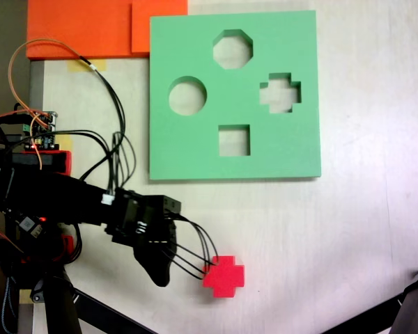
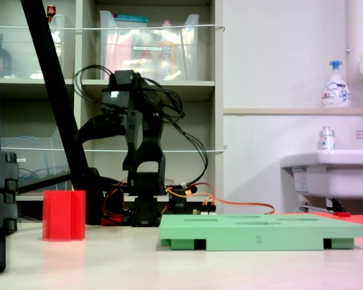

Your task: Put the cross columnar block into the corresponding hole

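The cross columnar block (image 1: pixel 223 276) is bright red foam and stands upright on the pale table, near the front in a fixed view and at the left (image 2: pixel 63 215) in the other. The corresponding hole (image 1: pixel 280 92) is the plus-shaped cutout at the right of the flat green board (image 1: pixel 195 153), which lies flat (image 2: pixel 260 232). My black gripper (image 1: pixel 160 273) hangs low just left of the block, apart from it, with thin black cables running past toward the block. Its jaws are open.
The board also has an octagonal cutout (image 1: pixel 232 49), a round one (image 1: pixel 187 95) and a square one (image 1: pixel 234 140). Orange foam sheets (image 1: pixel 90 28) lie at the back left. Wires and a circuit board (image 1: pixel 42 131) sit by the arm's base. A black stand leg (image 1: pixel 411 306) crosses the front right corner.
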